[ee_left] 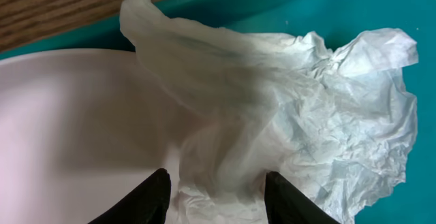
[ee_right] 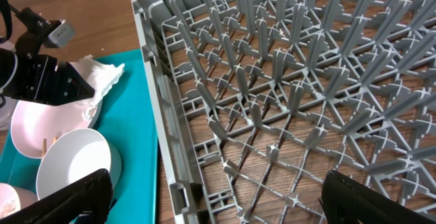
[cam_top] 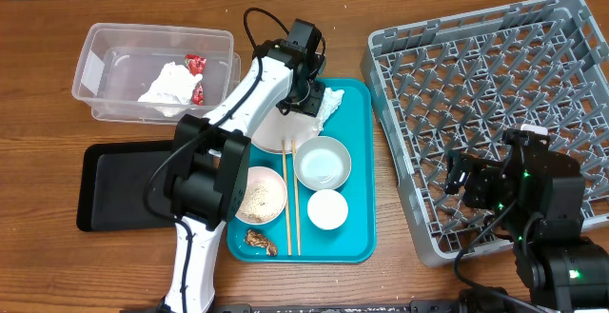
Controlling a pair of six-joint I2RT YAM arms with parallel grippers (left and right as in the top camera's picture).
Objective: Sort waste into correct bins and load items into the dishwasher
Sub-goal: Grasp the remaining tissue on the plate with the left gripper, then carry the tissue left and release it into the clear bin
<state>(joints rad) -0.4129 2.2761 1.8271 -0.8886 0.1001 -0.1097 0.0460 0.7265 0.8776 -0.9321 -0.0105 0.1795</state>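
Left claw (ee_left: 214, 181) spread astride napkin (ee_left: 306, 115), perhaps touching.

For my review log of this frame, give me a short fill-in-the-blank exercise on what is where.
1. The left gripper hangs open over a crumpled white ____ on the teal tray.
2. The shiny wrapper in the clear tub is ____.
3. The grey dish rack holds ____ dishes.
Missing words: napkin; red; no.
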